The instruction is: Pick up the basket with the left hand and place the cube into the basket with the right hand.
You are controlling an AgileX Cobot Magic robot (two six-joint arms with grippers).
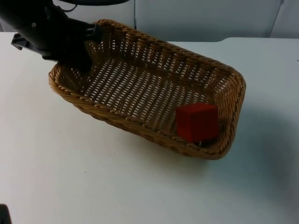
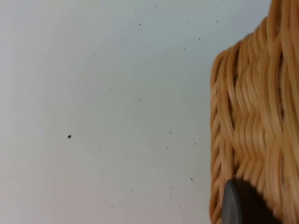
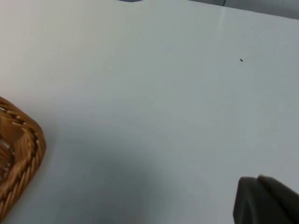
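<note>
A brown wicker basket lies across the middle of the top view. A soft shadow spreads on the table beside its right end. My left gripper is shut on the basket's rim at the far left corner. In the left wrist view one black fingertip presses against the woven wall of the basket. A red cube rests inside the basket at its right end, close to the near wall. My right gripper hangs over bare white table, well apart from a corner of the basket.
The white table stretches out in front of the basket and to its right. The grey partition wall closes off the far edge. A small dark speck marks the table top.
</note>
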